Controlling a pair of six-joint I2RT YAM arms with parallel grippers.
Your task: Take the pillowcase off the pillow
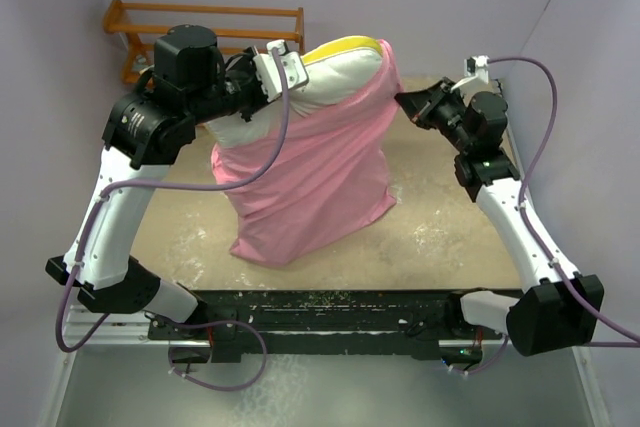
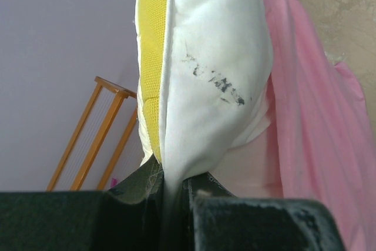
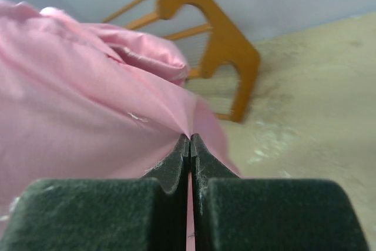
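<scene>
Left arm [image 1: 112, 209]: white link shells, black joint housings.
Right arm [image 1: 520, 225]: matching white shells, black motor blocks, small green light.
Cables [image 1: 284, 112]: lilac-grey, one per arm.
Fingers [image 2: 258, 221]: matte black, flecked with pale lint.

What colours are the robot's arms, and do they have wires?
The left arm and right arm have smooth white shells with chunky black joints. A thin purple cable loops along each. A tiny green light glows on the right arm. The left gripper and right gripper have dark, fuzzy-edged fingers.
</scene>
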